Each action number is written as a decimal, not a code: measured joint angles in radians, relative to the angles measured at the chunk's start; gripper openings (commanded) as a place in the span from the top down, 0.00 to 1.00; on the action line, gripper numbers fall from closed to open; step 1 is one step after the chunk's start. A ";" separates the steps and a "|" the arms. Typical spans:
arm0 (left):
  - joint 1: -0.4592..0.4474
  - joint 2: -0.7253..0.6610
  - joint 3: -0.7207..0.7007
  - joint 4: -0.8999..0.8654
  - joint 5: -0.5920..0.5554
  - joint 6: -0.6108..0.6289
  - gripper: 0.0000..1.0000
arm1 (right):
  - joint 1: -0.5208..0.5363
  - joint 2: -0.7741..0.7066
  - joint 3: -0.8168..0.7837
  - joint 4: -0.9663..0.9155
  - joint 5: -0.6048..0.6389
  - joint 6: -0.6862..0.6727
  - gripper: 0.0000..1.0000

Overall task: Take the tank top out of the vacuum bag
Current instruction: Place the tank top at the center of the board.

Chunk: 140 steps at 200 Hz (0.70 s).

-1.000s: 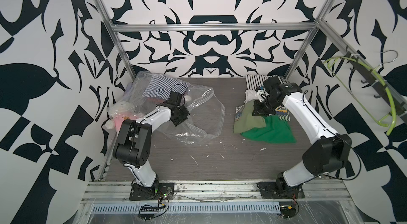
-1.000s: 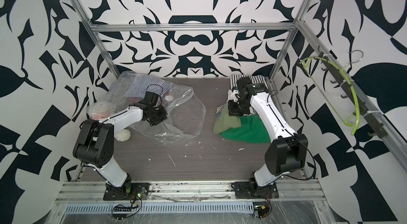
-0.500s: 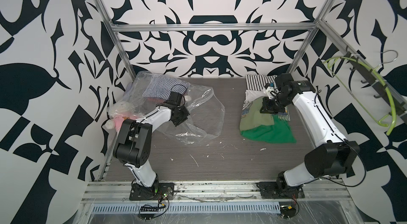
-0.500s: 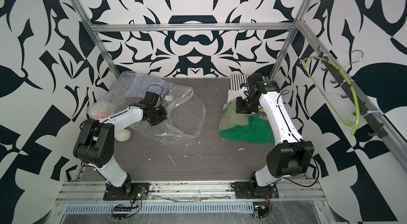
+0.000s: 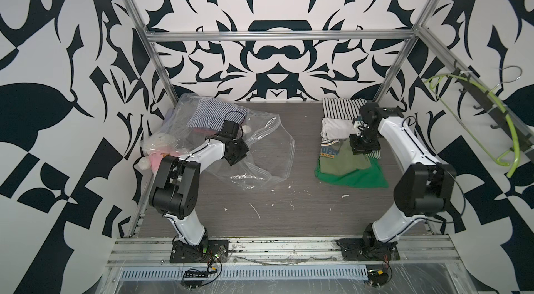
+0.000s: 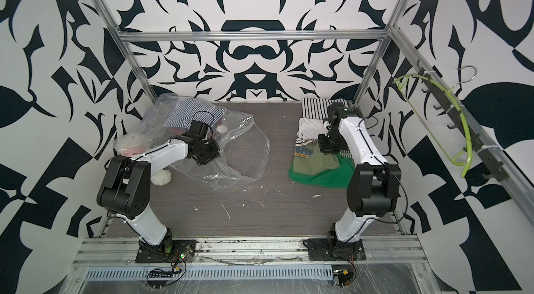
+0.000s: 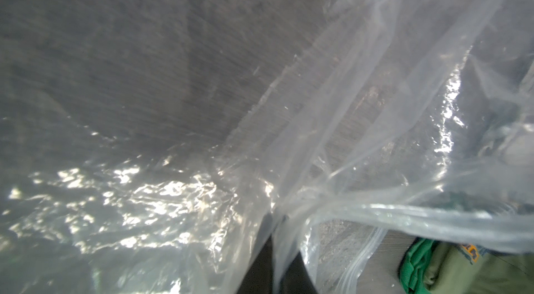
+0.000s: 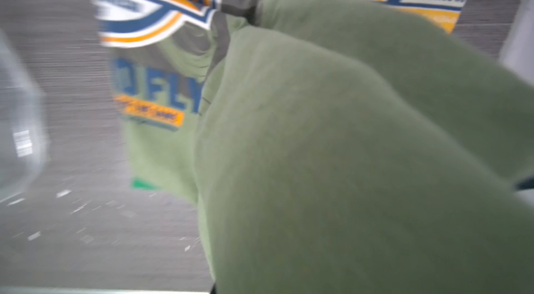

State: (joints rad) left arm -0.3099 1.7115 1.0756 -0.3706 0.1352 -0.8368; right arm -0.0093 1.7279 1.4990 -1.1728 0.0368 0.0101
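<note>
Clear, crinkled vacuum bag, mouth gaping, pinched in left jaws; right jaws closed on olive garment.

Your vacuum bag lay left of centre in both top views. It was a large, clear, crinkly sack, slumped and loosely puffed. Its zip-seal edge curved along the side toward frame centre, and its round white valve cap faced up. Your olive-green tank top, printed in blue and orange, lay outside the bag, right of centre. In the right wrist view the tank top bulged close and blurred.
</note>
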 measured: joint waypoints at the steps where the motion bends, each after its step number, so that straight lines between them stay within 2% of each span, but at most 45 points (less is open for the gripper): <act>1: 0.000 0.000 0.000 0.000 0.000 0.000 1.00 | 0.000 0.004 0.000 0.001 0.004 0.000 1.00; 41: 0.000 0.000 0.000 0.000 0.001 0.003 1.00 | -0.016 0.106 0.001 0.015 0.158 0.000 1.00; 46: 0.000 0.000 0.000 0.000 0.001 0.003 1.00 | -0.017 0.112 0.002 0.018 0.173 0.000 0.96; 68: 0.000 0.000 0.000 0.000 0.003 0.004 1.00 | -0.021 0.138 0.002 0.040 0.245 0.005 0.64; 72: 0.000 0.000 0.000 0.000 0.004 0.004 1.00 | -0.021 0.142 0.002 0.047 0.258 0.003 0.55; 80: 0.000 0.000 0.000 0.000 0.004 0.004 1.00 | -0.021 0.146 0.002 0.061 0.284 0.006 0.28; 87: 0.000 0.000 0.001 0.000 0.004 0.005 1.00 | -0.022 0.145 0.001 0.075 0.303 0.013 0.19; 107: 0.000 0.000 0.001 0.000 0.004 0.008 1.00 | -0.022 0.103 -0.020 0.134 0.335 0.021 0.13; 140: 0.000 0.000 0.001 0.000 0.007 0.008 1.00 | -0.019 -0.098 -0.103 0.205 0.277 0.065 0.14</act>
State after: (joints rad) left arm -0.3099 1.7119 1.0767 -0.3710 0.1425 -0.8288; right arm -0.0284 1.6302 1.3964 -0.9680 0.3138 0.0750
